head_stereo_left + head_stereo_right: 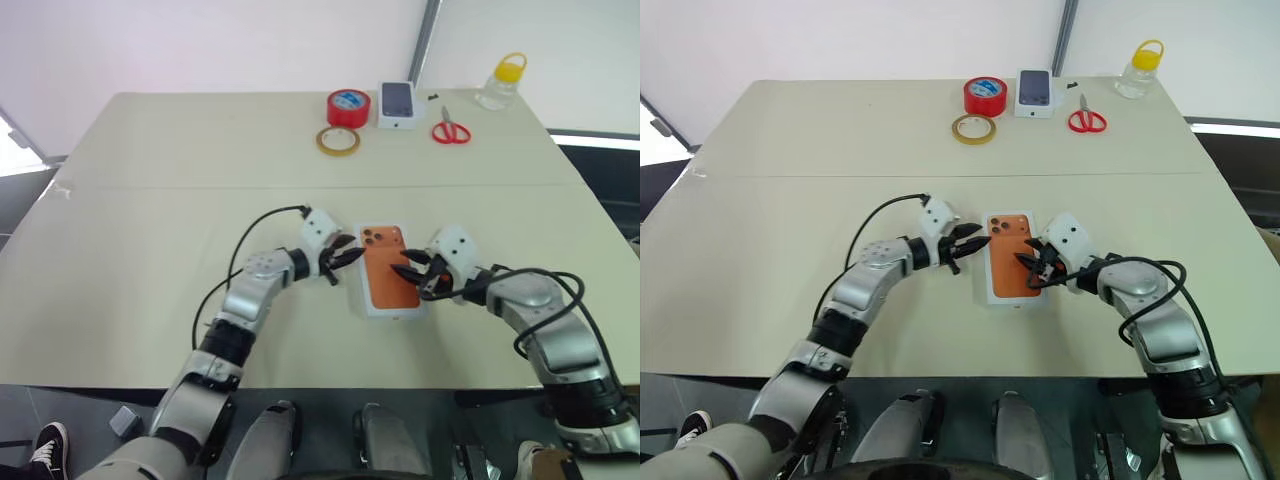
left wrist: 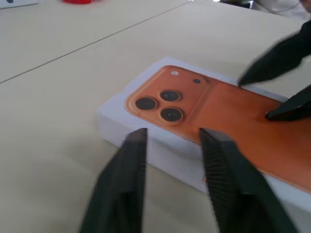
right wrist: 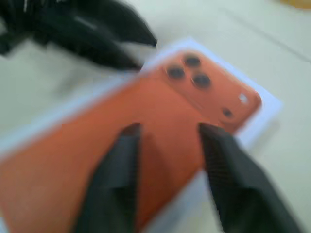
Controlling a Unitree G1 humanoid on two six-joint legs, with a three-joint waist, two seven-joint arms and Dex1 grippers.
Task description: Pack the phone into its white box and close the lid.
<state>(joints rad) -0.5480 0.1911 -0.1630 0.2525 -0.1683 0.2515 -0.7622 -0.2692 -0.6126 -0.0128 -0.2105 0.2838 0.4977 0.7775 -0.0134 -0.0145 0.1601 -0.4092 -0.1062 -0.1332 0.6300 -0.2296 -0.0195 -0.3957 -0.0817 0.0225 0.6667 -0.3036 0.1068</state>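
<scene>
Left eye view: the shut white box (image 1: pixel 367 303) with a phone's back printed on its lid lies near the table's (image 1: pixel 150 200) near edge, lens cluster at its far left corner. My left gripper (image 1: pixel 345 260) sits just left of the box, fingers apart, holding nothing. My right gripper (image 1: pixel 412 272) hangs over the box's right side, fingers also apart and empty. At the far edge a small white box printed with a dark phone (image 1: pixel 397 104) stands between a red tape roll (image 1: pixel 348 107) and red scissors (image 1: pixel 451 130). I can read no writing.

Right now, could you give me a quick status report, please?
Both jaws open, nothing held. White box has phone's camera side printed on lid. Left gripper and right gripper flank it. Closed already.
</scene>
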